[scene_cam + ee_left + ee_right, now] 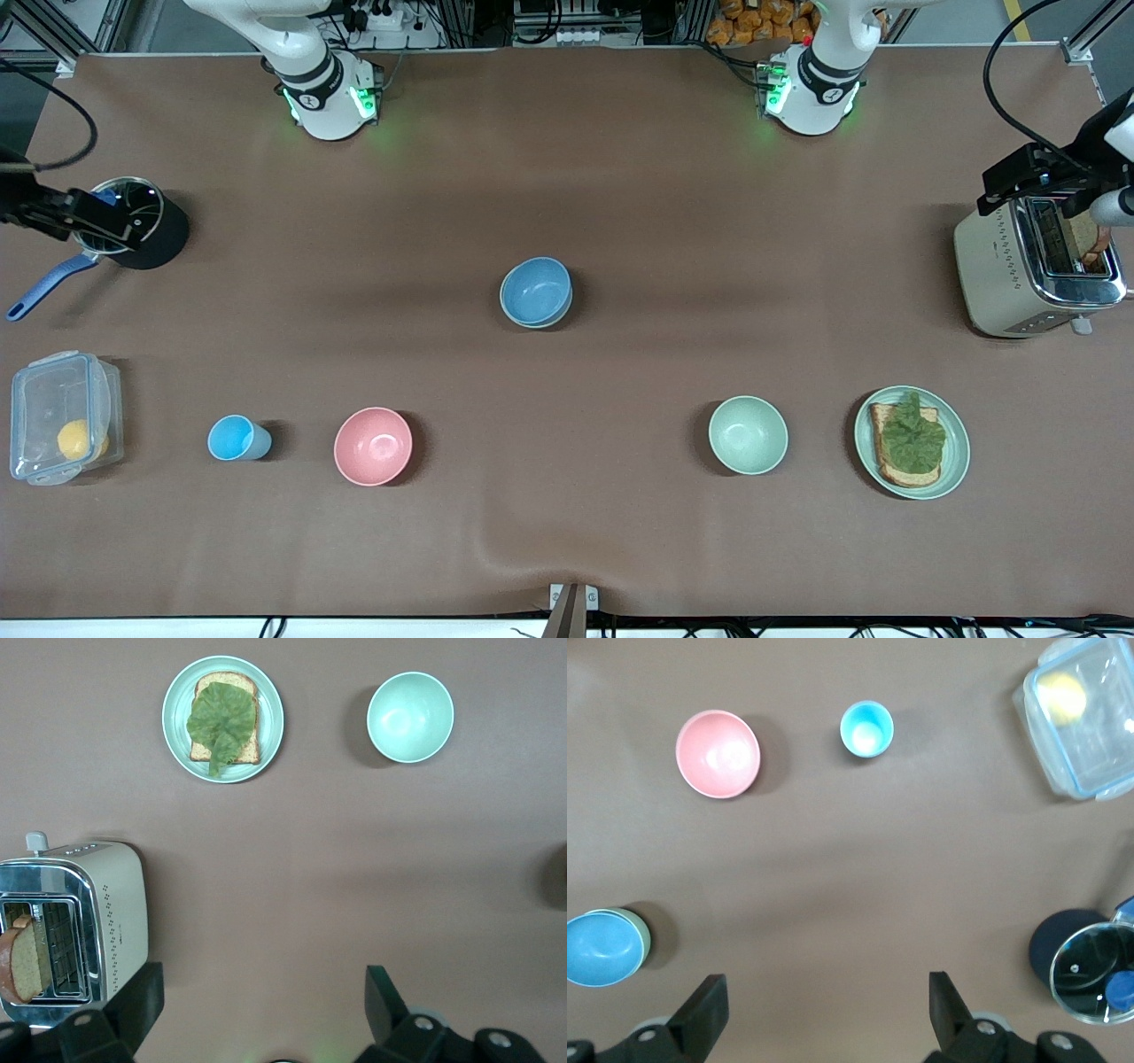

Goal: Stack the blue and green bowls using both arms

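Four bowls show: the blue bowl [536, 291] hides most of the green bowl [562, 315] at frame centre; both the left pincer [261, 1005] and the right pincer [828, 1010] gape empty.

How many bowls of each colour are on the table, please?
Blue bowl: 1, nested in the green bowl
Green bowl: 1, only its rim showing
Pink bowl: 1
Mint bowl: 1
Total: 4

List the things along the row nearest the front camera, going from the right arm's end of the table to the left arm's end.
Clear plastic lidded container holding a yellow fruit → small light-blue cup → round pink bowl → pale mint-green bowl → pale-green plate carrying toast topped with lettuce.
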Motion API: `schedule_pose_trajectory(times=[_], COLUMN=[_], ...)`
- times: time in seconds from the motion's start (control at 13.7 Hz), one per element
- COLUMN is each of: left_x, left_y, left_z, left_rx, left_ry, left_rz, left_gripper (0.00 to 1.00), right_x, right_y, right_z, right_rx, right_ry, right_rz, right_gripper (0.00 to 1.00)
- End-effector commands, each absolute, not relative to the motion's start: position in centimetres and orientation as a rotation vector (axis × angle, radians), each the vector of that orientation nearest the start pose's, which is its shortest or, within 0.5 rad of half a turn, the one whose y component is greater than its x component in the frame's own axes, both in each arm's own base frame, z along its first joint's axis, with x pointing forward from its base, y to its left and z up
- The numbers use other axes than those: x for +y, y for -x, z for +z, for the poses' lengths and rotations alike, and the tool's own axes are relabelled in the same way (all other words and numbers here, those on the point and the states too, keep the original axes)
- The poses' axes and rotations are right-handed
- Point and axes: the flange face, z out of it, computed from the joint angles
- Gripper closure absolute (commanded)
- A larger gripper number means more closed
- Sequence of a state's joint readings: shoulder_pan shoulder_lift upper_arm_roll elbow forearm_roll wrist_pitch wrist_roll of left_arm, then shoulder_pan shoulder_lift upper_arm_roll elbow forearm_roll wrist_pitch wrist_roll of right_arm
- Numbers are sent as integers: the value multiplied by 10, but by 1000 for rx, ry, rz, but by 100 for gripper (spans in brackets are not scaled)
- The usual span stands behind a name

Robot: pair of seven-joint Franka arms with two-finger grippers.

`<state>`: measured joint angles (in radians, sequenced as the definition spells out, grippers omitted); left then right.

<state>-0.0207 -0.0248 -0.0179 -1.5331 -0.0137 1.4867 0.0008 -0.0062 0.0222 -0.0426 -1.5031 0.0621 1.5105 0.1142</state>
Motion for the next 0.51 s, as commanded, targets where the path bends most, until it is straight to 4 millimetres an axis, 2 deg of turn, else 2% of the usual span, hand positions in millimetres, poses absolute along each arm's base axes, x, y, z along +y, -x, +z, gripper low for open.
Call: schedule_pose_trajectory(times=[0.0, 0.44], left_x=[-25, -20], left_y=[-539, -540], left_z=[649, 646], left_rx=[75, 61], left_ry=[3159, 3161], left_rz=[44, 44], left_gripper=[0, 0], right_x=[-30, -23], right_y=[-558, -560], right_z=[641, 638], right_rx=[235, 213], right_ry=[3086, 3095], right_rz=[29, 30], right_gripper=[0, 0])
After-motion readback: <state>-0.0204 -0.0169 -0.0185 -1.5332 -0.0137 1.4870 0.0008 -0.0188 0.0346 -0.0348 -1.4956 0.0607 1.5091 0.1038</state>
